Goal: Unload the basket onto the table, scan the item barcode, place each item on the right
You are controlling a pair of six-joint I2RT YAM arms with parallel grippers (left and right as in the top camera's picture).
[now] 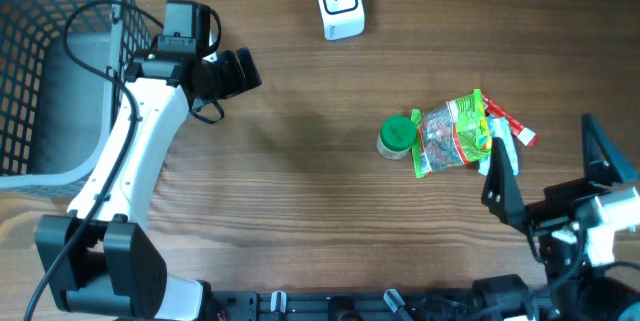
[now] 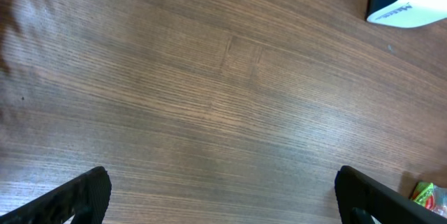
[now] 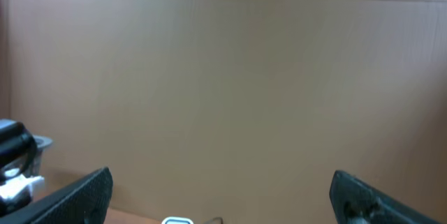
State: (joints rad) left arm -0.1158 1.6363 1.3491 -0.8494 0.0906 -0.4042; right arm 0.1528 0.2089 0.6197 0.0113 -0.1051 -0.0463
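A white barcode scanner stands at the back of the wooden table; its corner shows at the top right of the left wrist view. The items lie in a small pile at the right: a green printed packet, a green-lidded jar and a red sachet. My left gripper hangs open over bare wood, left of the scanner and far from the pile. My right gripper is open just in front of the pile, facing a brown wall. Neither holds anything.
A dark wire basket with a grey liner fills the back left corner beside the left arm. A brown cardboard wall stands behind the table. An edge of the green packet peeks in beside the left gripper's right finger.
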